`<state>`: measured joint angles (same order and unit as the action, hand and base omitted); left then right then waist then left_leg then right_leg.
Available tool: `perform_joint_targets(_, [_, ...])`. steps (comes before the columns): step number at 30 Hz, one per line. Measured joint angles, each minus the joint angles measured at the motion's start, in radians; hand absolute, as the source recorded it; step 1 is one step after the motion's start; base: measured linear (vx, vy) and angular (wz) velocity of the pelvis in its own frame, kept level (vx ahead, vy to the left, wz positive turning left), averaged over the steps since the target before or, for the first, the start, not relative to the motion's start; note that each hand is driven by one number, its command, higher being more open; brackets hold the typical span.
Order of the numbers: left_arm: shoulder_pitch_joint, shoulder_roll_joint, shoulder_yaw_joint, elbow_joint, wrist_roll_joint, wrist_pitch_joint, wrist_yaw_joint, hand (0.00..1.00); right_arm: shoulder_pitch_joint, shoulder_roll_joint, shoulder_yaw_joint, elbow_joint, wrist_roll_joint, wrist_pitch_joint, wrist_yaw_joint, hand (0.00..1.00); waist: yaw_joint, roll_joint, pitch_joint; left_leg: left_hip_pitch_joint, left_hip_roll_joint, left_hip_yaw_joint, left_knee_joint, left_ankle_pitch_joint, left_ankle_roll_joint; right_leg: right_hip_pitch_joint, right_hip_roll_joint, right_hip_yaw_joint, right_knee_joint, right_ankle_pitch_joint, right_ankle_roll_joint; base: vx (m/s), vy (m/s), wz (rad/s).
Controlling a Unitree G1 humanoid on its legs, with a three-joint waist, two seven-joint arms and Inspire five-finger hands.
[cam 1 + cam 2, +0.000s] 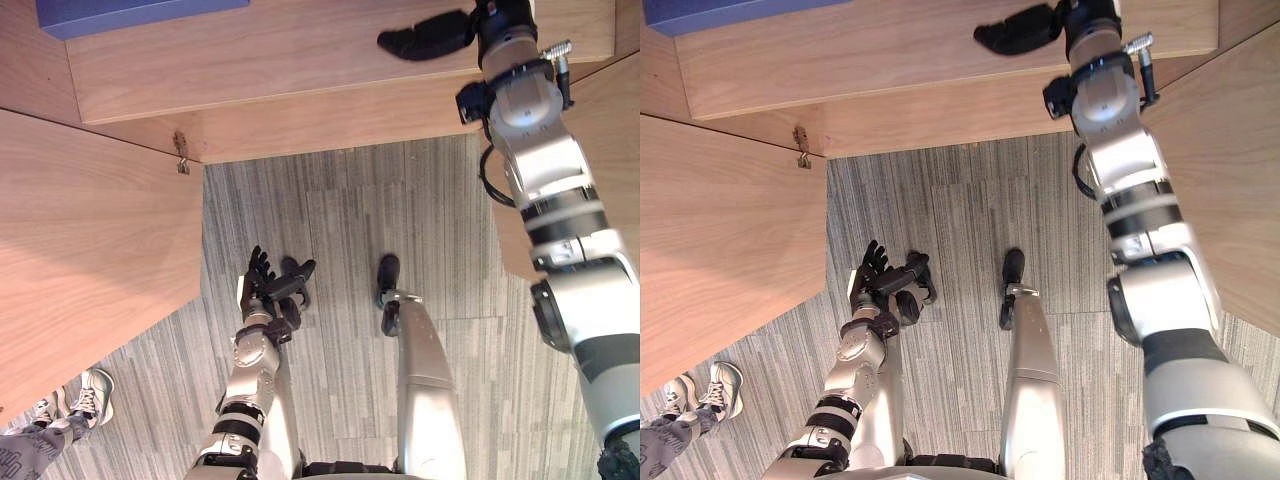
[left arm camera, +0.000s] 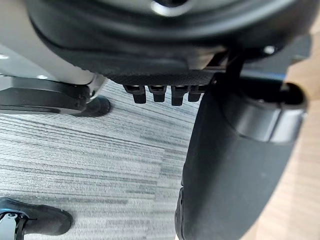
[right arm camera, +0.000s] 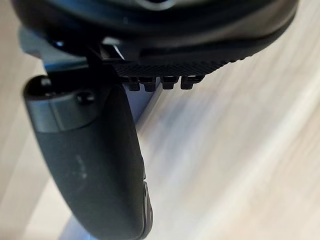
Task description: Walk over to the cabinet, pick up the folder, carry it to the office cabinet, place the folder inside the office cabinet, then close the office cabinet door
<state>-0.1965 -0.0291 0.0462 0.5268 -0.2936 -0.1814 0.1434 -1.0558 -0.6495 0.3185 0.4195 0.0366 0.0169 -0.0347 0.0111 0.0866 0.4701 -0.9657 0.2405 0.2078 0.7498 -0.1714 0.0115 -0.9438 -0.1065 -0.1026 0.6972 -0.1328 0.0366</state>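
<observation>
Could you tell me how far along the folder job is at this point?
Done: the robot stands at the wooden cabinet. In hand: the right hand reaches open over its top, apart from the blue folder; the left hand hangs open above the carpet. Left: grasping, carrying, placing, closing the door.

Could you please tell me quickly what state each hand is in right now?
Left hand: open, empty, over the grey striped carpet.
Right hand: open, empty, over the light wooden cabinet top.

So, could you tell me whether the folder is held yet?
Not held: the folder lies flat on the wooden surface, apart from the right hand.
</observation>
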Motion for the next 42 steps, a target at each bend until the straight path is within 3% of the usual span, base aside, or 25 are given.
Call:
perform_joint_targets(7, [0.095, 0.014, 0.000, -0.059, 0.024, -0.001, -0.037, 1.00, 0.225, -0.060, -0.025, -0.197, -0.013, -0.045, 0.036, 1.00, 0.003, -0.013, -0.006, 0.011, -0.009, 0.001, -0.013, 0.004, -0.001, 0.005, -0.006, -0.005, 0.001, -0.004, -0.001, 0.00, -0.010, 0.03])
perform_joint_targets(8, [0.099, 0.012, 0.000, -0.059, 0.030, -0.001, -0.037, 1.00, 0.238, -0.059, -0.035, -0.205, -0.024, -0.053, 0.035, 0.00, 0.003, -0.013, -0.006, 0.012, -0.011, 0.000, -0.013, 0.004, -0.001, 0.006, -0.008, -0.005, 0.002, -0.004, 0.000, 0.00, -0.002, 0.06])
perform_joint_targets(10, [0.106, 0.011, 0.000, -0.059, 0.055, -0.003, -0.037, 1.00, 0.254, -0.054, -0.055, -0.210, -0.042, -0.067, 0.029, 0.00, 0.005, -0.014, -0.006, 0.014, -0.015, 0.000, -0.013, 0.004, 0.000, 0.009, -0.012, -0.005, 0.002, -0.005, 0.001, -0.01, -0.001, 0.05])
perform_joint_targets(14, [0.105, 0.010, -0.001, -0.048, 0.087, -0.019, -0.031, 1.00, 0.257, 0.006, -0.124, -0.209, -0.114, -0.094, -0.082, 0.00, 0.017, -0.014, -0.006, 0.014, -0.019, 0.000, -0.015, 0.005, 0.001, 0.008, -0.015, -0.002, 0.000, -0.005, 0.002, 0.00, 0.000, 0.00])
perform_joint_targets(23, [0.049, -0.009, -0.003, 0.034, 0.100, -0.055, 0.035, 1.00, 0.096, 0.145, -0.165, -0.078, -0.280, -0.077, -0.280, 0.00, 0.028, -0.014, -0.007, 0.016, -0.033, 0.003, -0.048, 0.021, 0.002, 0.001, -0.025, -0.001, -0.008, -0.005, 0.002, 0.01, -0.012, 0.03])
perform_joint_targets(33, [-0.006, -0.030, 0.007, 0.076, 0.098, -0.071, 0.094, 1.00, -0.078, 0.232, -0.208, 0.123, -0.378, 0.004, -0.359, 0.00, 0.036, -0.014, -0.007, -0.021, -0.035, 0.000, -0.047, 0.021, 0.002, -0.031, -0.027, -0.006, -0.011, -0.004, 0.002, 0.00, 0.000, 0.00])
perform_joint_targets(42, [-0.029, -0.039, 0.012, 0.070, 0.097, -0.085, 0.102, 1.00, -0.092, 0.254, -0.235, 0.209, -0.483, 0.048, -0.366, 0.00, 0.043, -0.014, -0.007, -0.081, -0.034, -0.018, -0.007, 0.020, 0.002, -0.076, -0.033, -0.018, 0.022, -0.008, 0.001, 0.01, -0.001, 0.02])
